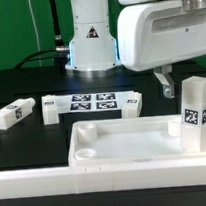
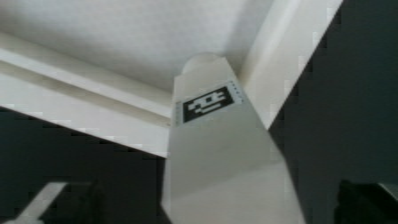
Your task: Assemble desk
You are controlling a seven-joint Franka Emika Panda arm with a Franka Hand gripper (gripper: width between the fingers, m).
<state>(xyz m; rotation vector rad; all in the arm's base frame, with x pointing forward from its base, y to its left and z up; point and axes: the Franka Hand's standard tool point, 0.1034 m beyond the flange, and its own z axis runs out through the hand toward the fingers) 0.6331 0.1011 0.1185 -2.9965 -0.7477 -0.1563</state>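
I see my hand (image 2: 199, 203) spread wide, gripping nothing. An upright leg (image 1: 197, 114) stands at a corner of the desk top (image 1: 129, 145).

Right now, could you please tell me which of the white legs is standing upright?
The leg at the exterior view's right, by the desk top's corner, stands on end; the two legs at the left lie flat.
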